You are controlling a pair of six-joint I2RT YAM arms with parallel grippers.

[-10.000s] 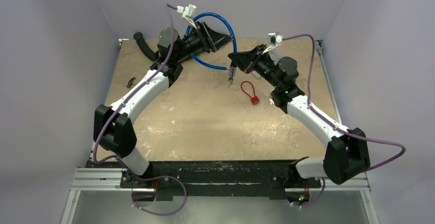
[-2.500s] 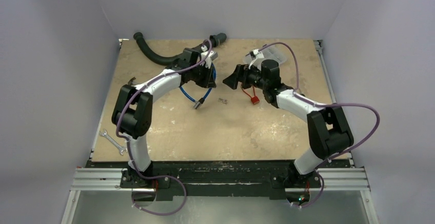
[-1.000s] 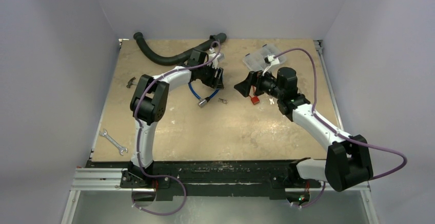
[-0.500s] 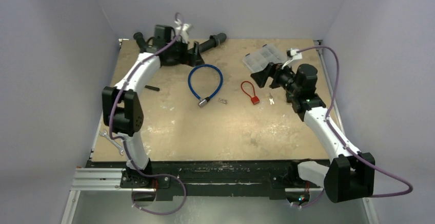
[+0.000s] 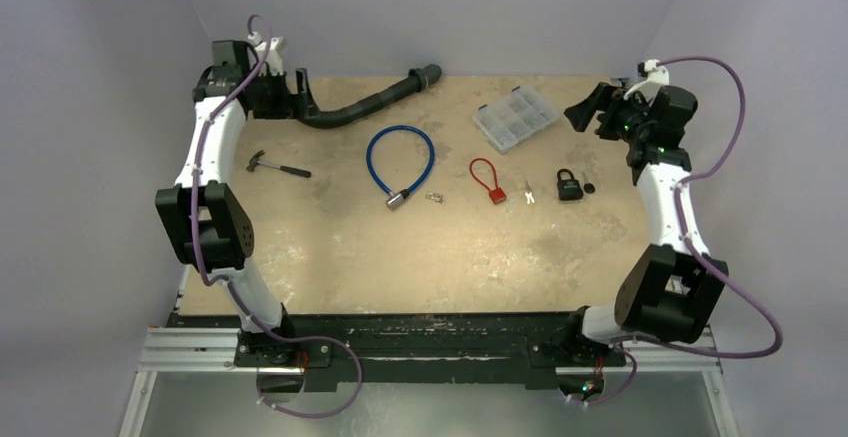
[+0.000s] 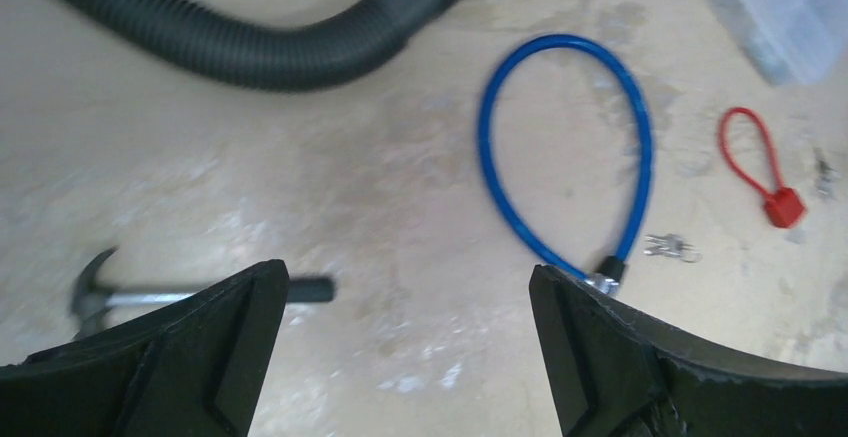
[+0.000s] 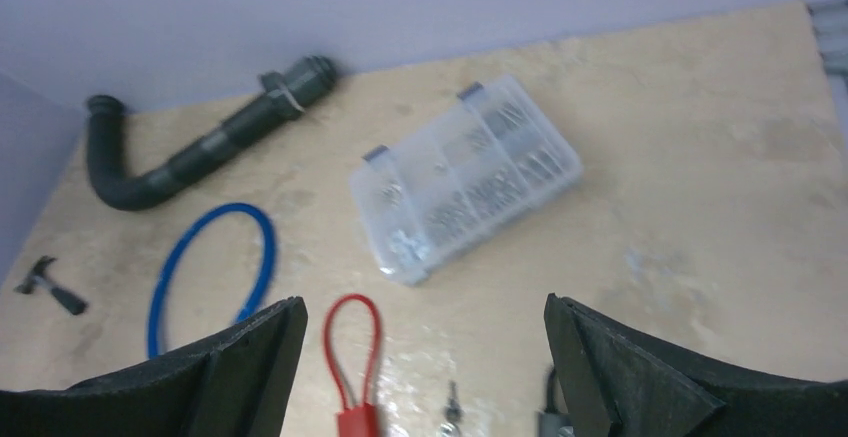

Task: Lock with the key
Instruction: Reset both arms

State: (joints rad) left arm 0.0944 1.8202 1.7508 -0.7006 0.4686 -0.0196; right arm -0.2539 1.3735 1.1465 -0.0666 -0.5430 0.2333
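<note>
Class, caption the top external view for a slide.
Left gripper and right gripper open, far apart; blue cable lock, red cable lock, padlock between.

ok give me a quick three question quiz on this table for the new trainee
1. True or false: the key lies between the red lock and the padlock.
2. Which lies nearest the back wall? A hose B hammer C padlock
3. Fill in: both arms' jaws are ___.
Key: 1 true; 2 A; 3 open
</note>
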